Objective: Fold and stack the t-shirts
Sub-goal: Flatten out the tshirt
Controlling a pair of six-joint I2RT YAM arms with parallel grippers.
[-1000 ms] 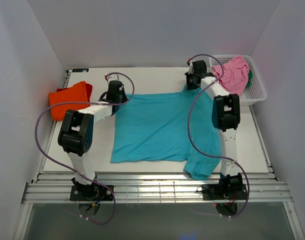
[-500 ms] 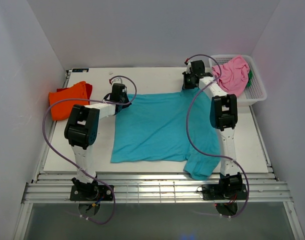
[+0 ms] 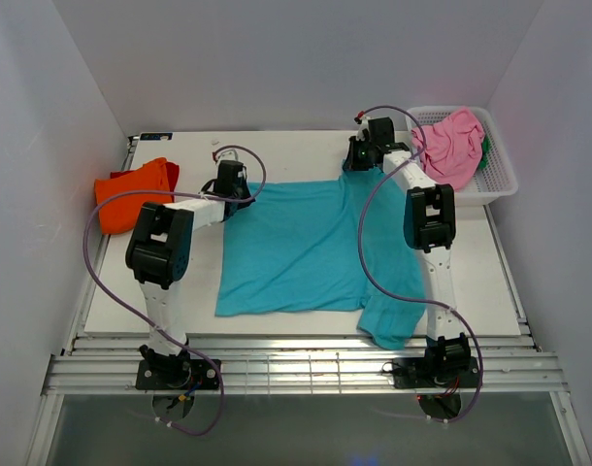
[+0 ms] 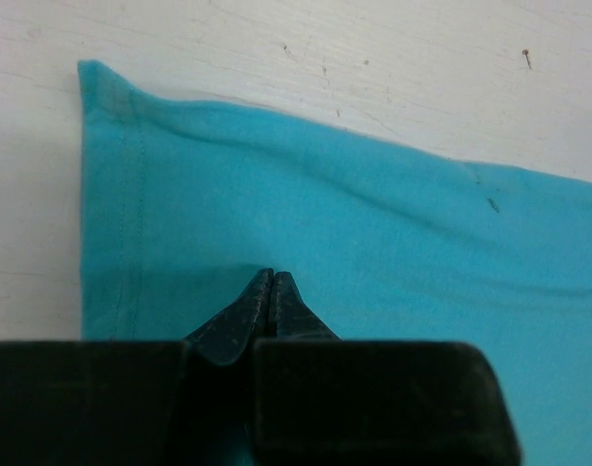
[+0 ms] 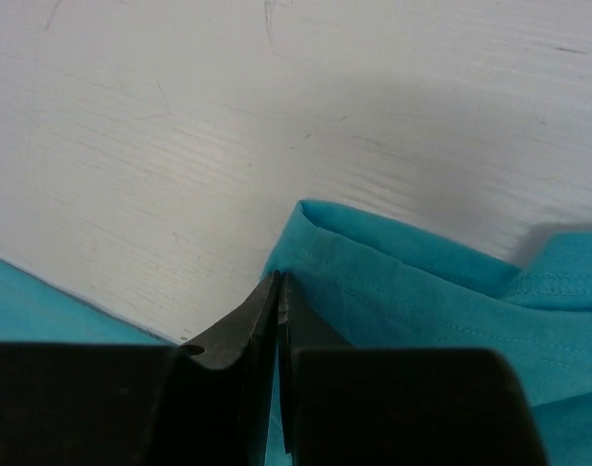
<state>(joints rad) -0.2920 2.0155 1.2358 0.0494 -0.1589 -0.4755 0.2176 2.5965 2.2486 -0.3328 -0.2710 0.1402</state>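
The teal t-shirt [image 3: 301,243] lies spread flat mid-table, one sleeve hanging over the near edge. My left gripper [image 3: 232,186] is at its far left corner. In the left wrist view the jaws [image 4: 273,277] are shut, tips pinching the teal cloth [image 4: 374,214] near a stitched hem. My right gripper [image 3: 360,158] is at the far right corner. In the right wrist view it [image 5: 279,282] is shut on a folded hem of the teal cloth [image 5: 412,291]. The orange t-shirt [image 3: 133,192] lies folded at the left. The pink t-shirt [image 3: 451,142] is bunched in the basket, a bit of green [image 3: 486,155] beside it.
A white lattice basket [image 3: 498,180] stands at the far right corner of the table. White walls close in on both sides and the back. Both arms' cables loop above the table.
My right gripper has moved a little left with the shirt's corner. My left arm's elbow has swung inward while its gripper stays at the far left corner.
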